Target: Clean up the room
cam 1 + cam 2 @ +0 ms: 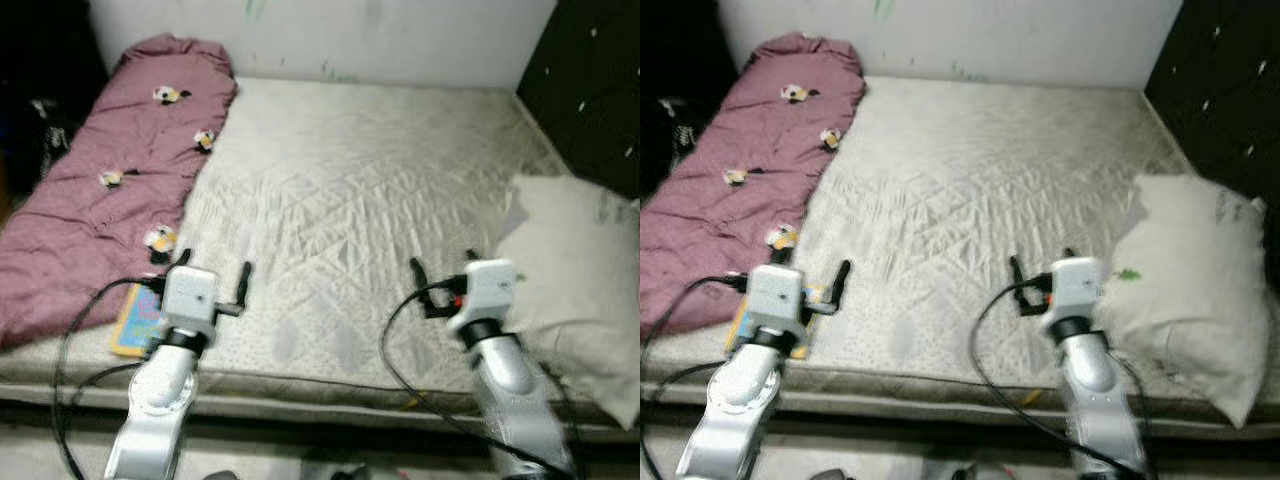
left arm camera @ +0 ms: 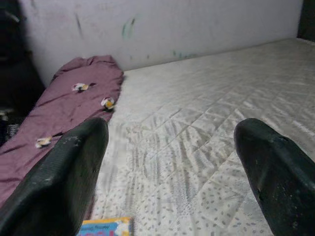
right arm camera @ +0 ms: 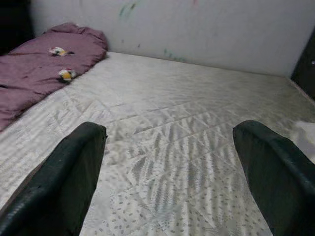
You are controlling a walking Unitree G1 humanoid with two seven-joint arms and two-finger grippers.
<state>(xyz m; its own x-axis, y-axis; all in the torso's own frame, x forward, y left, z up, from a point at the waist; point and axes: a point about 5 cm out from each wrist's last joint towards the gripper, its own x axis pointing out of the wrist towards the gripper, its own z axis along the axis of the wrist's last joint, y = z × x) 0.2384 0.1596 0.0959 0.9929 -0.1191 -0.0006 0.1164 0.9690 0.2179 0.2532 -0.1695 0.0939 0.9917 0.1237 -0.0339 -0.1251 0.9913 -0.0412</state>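
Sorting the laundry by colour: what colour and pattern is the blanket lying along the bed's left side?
The blanket is mauve-pink with small cartoon panda-like prints, clearest in the left eye view.

No legible text, label, brand, number or sign can be made out in any of the views. A flat book (image 1: 137,318) with a bright yellow and blue cover is seen at the lower left of the left eye view, lying at the near edge of the bed (image 1: 350,200) beside the purple blanket (image 1: 110,180); some print appears to be carried on its cover, but it is too small and blurred to be read. Faint green and dark marks are seen on the wall (image 2: 147,29) at the top of the left wrist view; no letters are formed by them.
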